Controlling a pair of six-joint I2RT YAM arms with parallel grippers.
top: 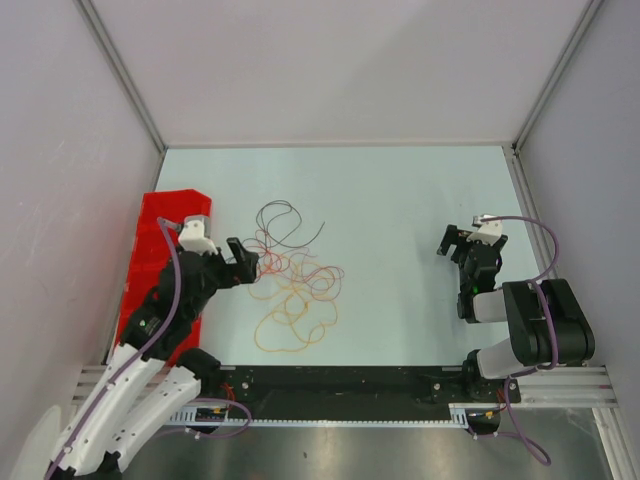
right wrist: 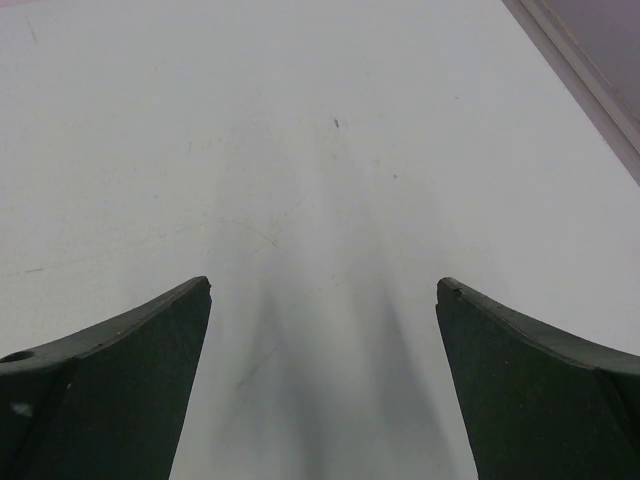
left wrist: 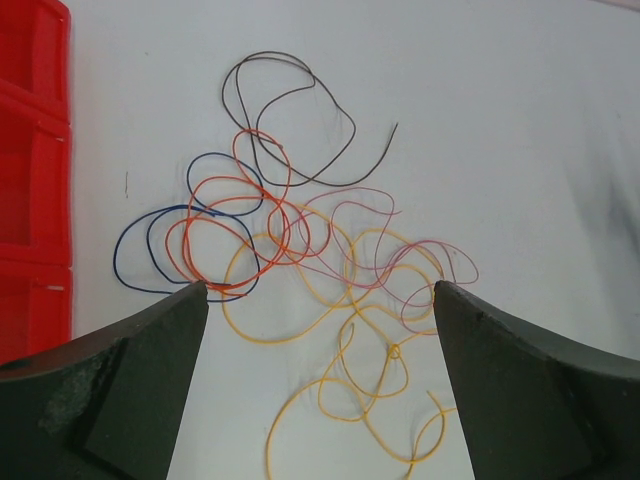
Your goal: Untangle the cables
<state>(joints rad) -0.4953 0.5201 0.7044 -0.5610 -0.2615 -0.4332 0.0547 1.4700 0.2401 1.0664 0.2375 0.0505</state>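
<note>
- Left of centre on pale desk [top: 420,190]: loose tangle of thin orange, red, black and blue cables [top: 296,290].
- Nearer: left tool [top: 243,262], jaws apart, tangle just ahead.
- Well apart: right tool [top: 452,240], likewise parted, empty.

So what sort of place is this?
Probably a robot test booth: plain walls enclose a pale table, a left arm and a right arm are bolted at its near edge, and tangled cables lie on it.

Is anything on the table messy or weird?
Yes. The cables lie in one tangled pile on the table, just in front of the open left gripper: orange, yellow, blue, pink and black loops cross over each other. Nothing looks broken.
</note>
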